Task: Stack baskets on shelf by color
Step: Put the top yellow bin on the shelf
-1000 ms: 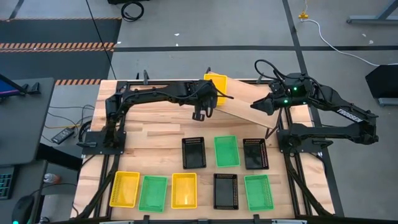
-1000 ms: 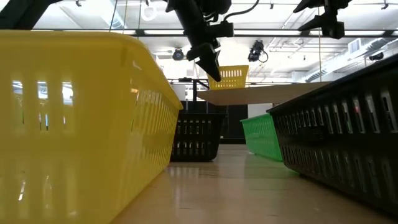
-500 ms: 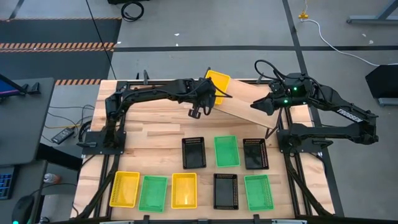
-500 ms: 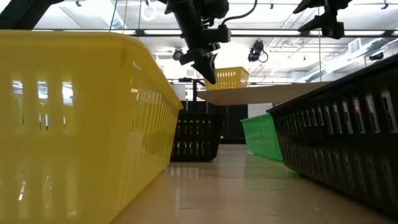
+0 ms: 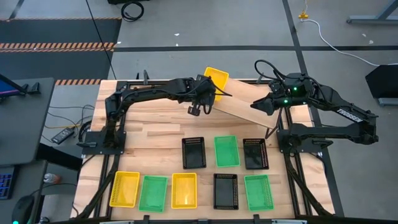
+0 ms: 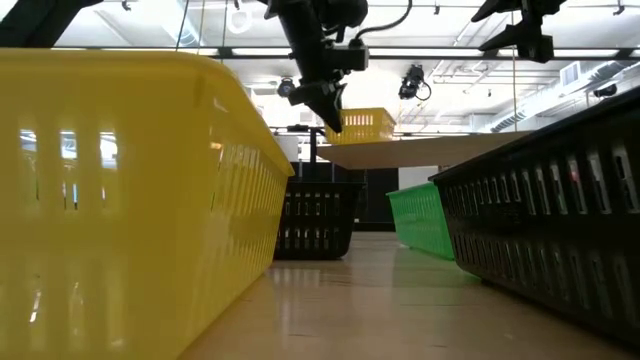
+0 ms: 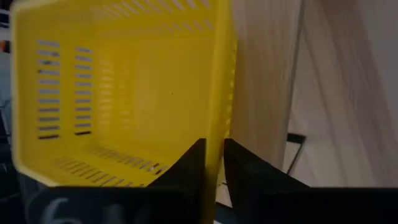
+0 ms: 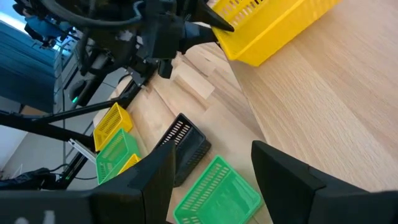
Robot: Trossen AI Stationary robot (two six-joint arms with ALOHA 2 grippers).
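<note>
Left claw [image 7: 212, 163] clamped on yellow basket [image 5: 216, 78] rim, pulled farther back along shelf [image 5: 249, 104], right claw [image 8: 211, 180] open.

"TROSSEN", seemingly, on right arm [image 5: 348, 114]; nothing else legible.

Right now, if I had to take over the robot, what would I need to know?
Left pincer: shut on the wall of a yellow basket, which sits on the shelf's far left end.
Right pincer: open, empty, hovering over the shelf's right part.
On the table: two yellow, three green and three black baskets, none stacked; a black basket, a green basket and another black one lie nearest the shelf.
Done: one yellow basket on the shelf.
Left: let go, then bring the other eight, sorted by color.
</note>
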